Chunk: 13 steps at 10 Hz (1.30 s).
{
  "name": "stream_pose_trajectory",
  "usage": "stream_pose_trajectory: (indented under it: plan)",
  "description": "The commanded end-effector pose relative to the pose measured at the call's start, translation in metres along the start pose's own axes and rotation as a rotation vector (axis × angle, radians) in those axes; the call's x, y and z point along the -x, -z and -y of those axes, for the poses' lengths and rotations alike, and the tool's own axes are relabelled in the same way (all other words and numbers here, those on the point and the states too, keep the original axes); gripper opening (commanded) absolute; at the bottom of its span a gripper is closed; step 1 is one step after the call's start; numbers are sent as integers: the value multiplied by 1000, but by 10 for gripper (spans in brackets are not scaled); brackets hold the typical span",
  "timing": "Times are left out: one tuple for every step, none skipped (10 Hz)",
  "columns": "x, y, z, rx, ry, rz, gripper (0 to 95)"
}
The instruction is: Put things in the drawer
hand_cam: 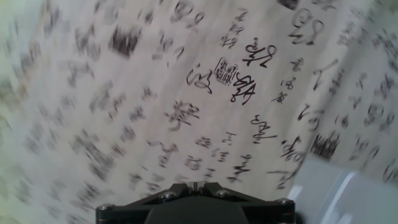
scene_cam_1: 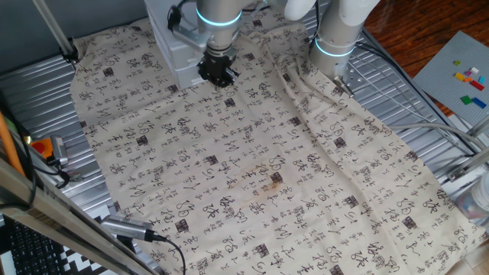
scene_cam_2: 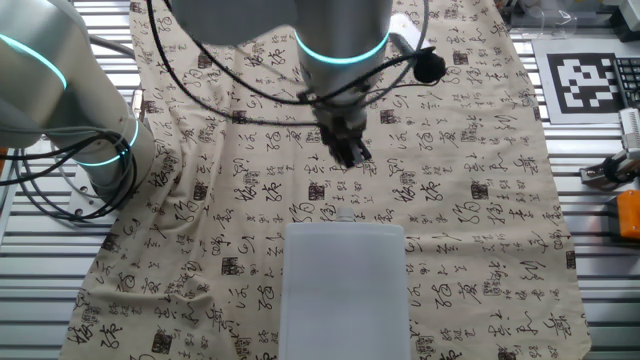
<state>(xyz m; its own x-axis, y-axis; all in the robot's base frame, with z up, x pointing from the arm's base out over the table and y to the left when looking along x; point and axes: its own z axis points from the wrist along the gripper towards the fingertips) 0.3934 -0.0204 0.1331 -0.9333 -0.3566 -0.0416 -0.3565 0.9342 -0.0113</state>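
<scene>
Arm stooped over the cloth by the drawer

We see the gripper (scene_cam_1: 218, 72) pointing down just in front of the white drawer (scene_cam_2: 345, 285), above the printed cloth (scene_cam_1: 252, 176); we cannot tell its finger gap, nor find the tan block.

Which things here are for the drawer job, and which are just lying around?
For the job: white drawer, gripper. No block shows.
Lying about: toy bricks, grey baseplate, checkered marker, printed cloth.
</scene>
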Motion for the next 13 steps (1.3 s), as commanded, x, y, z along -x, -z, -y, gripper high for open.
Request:
stream_pose_trajectory:
  plan:
    - [39, 33, -32, 71, -282, 41, 0]
    - [47, 38, -35, 63, -293, 32, 0]
    - [58, 46, -41, 39, -313, 26, 0]
    - [64, 50, -44, 47, -344, 40, 0]
    - [72, 54, -49, 44, -368, 43, 0]
    - [75, 56, -52, 40, -377, 44, 0]
    - [77, 61, -58, 38, -398, 45, 0]
    - [78, 62, -61, 40, -411, 41, 0]
    - [78, 62, -64, 36, -412, 39, 0]
    - [77, 62, -65, 35, -409, 41, 0]
    - [76, 62, -67, 36, -403, 44, 0]
    - [76, 63, -69, 37, -403, 44, 0]
    - [77, 64, -71, 39, -403, 45, 0]
